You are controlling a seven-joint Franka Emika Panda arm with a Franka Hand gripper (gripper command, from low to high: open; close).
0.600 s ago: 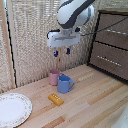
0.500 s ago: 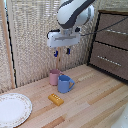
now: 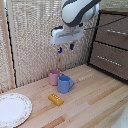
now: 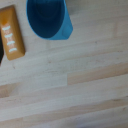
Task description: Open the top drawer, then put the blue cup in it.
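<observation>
1. Nearest in the exterior view, a white plate [image 3: 12,108] lies at the front of the wooden surface [image 3: 95,107], on the exterior view's left, well apart from the work.
2. Just behind it, a small orange block [image 3: 55,99] lies flat near the blue cup [image 3: 64,83]. The wrist view shows the block beside the cup's open mouth but not touching it.
3. The blue cup stands upright in the middle of the surface, handle toward the exterior view's right. A pink mug [image 3: 54,76] sits just beside it on the far side; whether they touch I cannot tell.
4. The end effector [image 3: 65,48] hangs well above the two cups, holding nothing. Its fingers look wide open, though the picture is too blurred to be certain.
5. Farthest, at the exterior view's right, the dresser's top drawer [image 3: 116,31] appears shut, its thin silver handle [image 3: 116,32] lying flush across the front.
6. The step in hand is probably the drawer, so the arm should travel across to that handle, straddle the bar squarely and pull straight out.
7. The lower drawer [image 3: 109,60] bears the same handle, so choosing the wrong bar is the risk; the cups lie clear of that path.
</observation>
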